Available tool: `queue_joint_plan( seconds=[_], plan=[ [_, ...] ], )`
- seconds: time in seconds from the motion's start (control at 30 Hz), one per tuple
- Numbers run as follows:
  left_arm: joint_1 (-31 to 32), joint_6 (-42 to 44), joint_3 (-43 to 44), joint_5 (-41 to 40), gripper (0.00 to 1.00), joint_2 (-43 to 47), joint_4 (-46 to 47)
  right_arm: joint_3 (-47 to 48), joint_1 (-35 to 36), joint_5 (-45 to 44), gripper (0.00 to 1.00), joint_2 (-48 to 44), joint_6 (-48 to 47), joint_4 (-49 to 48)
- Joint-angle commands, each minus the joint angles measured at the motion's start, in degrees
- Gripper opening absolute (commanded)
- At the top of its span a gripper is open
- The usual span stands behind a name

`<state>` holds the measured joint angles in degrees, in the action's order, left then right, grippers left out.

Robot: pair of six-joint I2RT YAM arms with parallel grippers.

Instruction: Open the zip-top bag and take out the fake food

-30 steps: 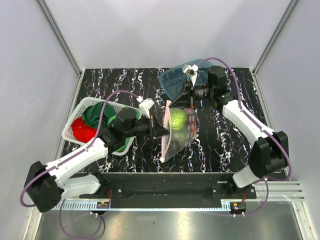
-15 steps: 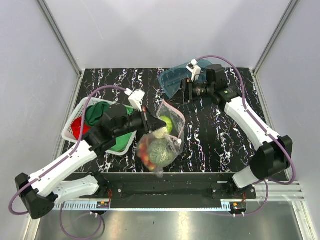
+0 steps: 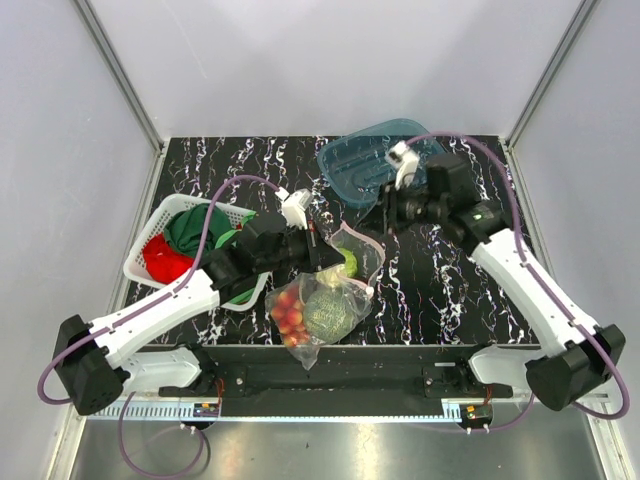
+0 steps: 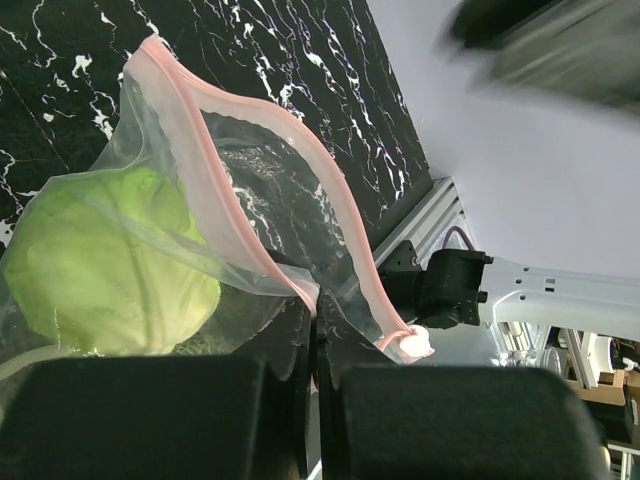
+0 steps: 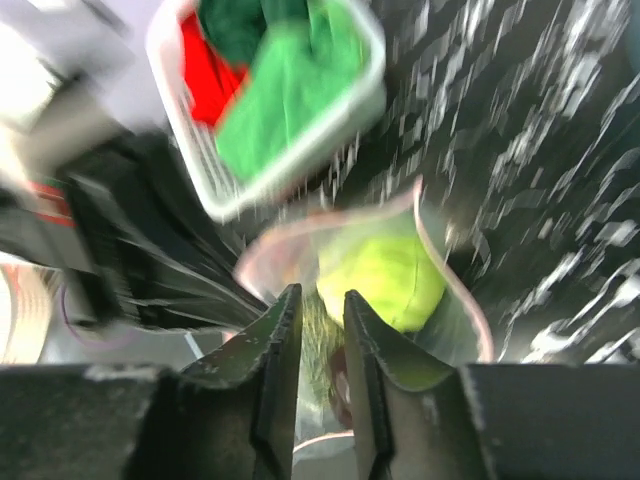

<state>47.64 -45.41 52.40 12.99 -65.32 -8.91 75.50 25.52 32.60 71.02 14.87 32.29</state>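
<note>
Plastic zip-top bag (image 3: 322, 305) hangs above the black table (image 3: 430, 290), near the front edge, with its pink mouth (image 4: 260, 240) open. The fake food (image 3: 325, 312) is all inside, so taking it out is left to do. The left gripper (image 3: 330, 258) pinches the bag's edge. The right gripper (image 3: 388, 212) hangs above, jaws narrow and empty.

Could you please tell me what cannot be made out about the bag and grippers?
Right wrist view: motion blur smears everything but the right gripper's jaws, which are slightly open.
Left wrist view: the right gripper is an out-of-focus dark mass.
Top view: red pieces in the zip-top bag too small to identify.
</note>
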Motion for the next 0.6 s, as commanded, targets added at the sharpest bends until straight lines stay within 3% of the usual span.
queue_joint_plan(
  seconds=[0.0,0.2,0.33,0.37,0.57],
  plan=[
    [0.26,-0.30,0.60,-1.13,0.00,1.34,6.18,-5.80,3.13,1.06,0.29,1.40,1.74,-2.40],
    [0.26,0.58,3.23,-0.60,0.00,-0.16,6.18,-10.64,5.07,1.59,0.30,3.06,3.23,-5.83],
    [0.26,1.46,5.42,-0.16,0.00,-2.00,5.83,-12.13,5.86,1.68,0.42,5.79,3.06,-7.59],
    [0.26,1.64,6.13,-0.07,0.00,-2.18,5.66,-12.14,5.86,1.50,0.50,6.40,2.97,-7.86],
    [0.26,2.95,9.38,-0.95,0.00,-4.02,3.99,-12.57,6.39,0.80,0.66,8.61,2.62,-8.21]
  ],
)
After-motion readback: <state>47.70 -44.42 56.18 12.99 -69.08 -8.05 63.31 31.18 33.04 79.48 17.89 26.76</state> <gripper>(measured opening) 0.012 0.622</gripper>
